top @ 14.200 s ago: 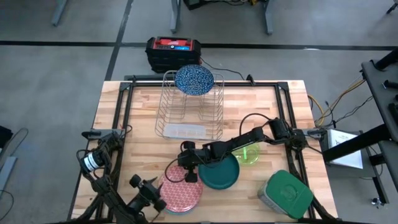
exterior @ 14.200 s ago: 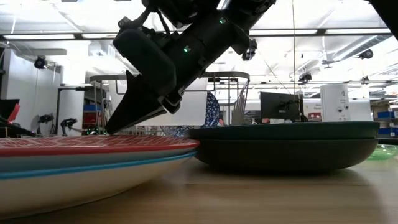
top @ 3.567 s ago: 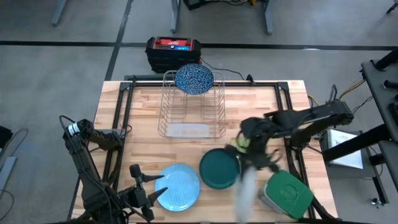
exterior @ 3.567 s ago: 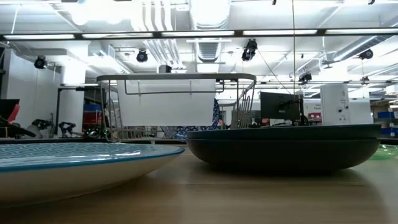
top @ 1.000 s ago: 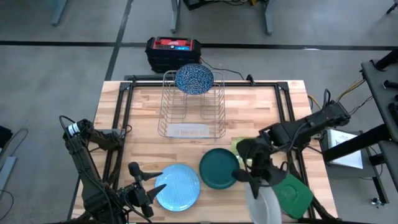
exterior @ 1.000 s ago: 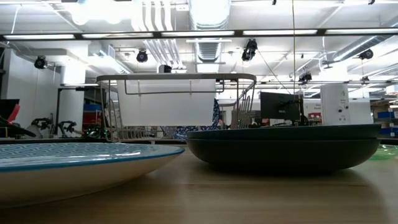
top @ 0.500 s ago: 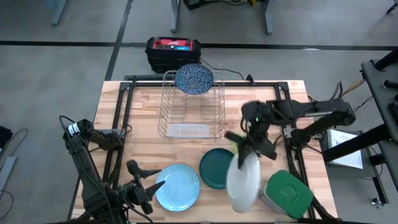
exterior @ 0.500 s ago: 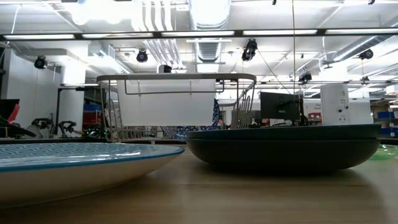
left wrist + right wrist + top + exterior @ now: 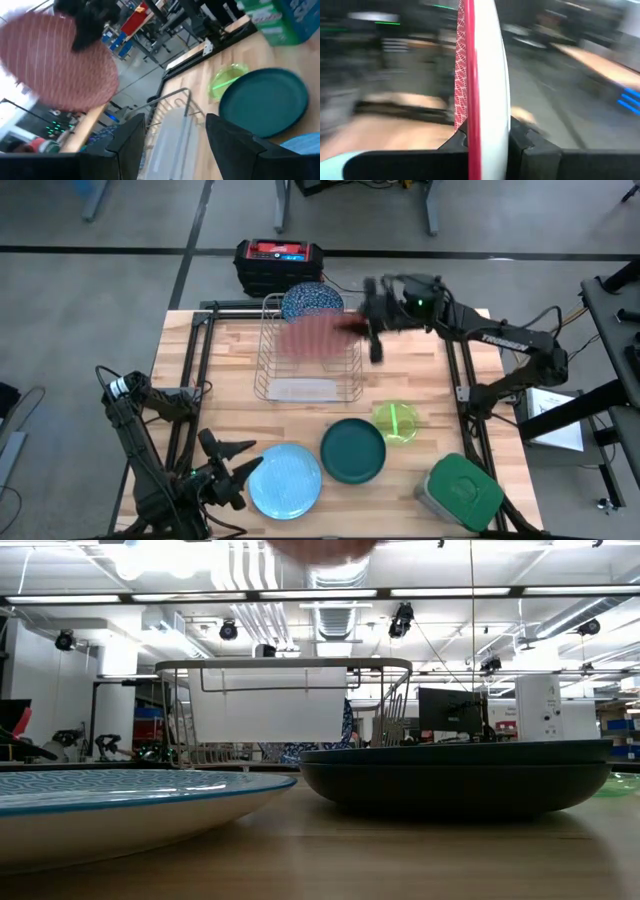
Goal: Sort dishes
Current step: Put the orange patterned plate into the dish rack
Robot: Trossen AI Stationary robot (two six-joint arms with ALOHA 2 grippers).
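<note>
Our right gripper point(image 9: 372, 330), jaws clamped on the red-patterned plate's point(image 9: 318, 335) rim, held it on edge above the wire rack point(image 9: 305, 370) near the table's far edge, beside 1 blue-speckled plate point(image 9: 312, 305).

Bright ceiling lights point(image 9: 330, 590) glare. The red plate point(image 9: 318, 335) smears with blur, perhaps from fast motion; shadows are soft.

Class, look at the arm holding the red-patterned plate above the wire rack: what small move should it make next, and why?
Probably lower it. The right gripper is shut on the rim of the red-patterned plate, held on edge over the wire rack, where the blue-speckled plate already stands at the far end. Easing the plate down into a free slot nearer than that one seems the sensible step. The left gripper waits open beside the light blue plate.
</note>
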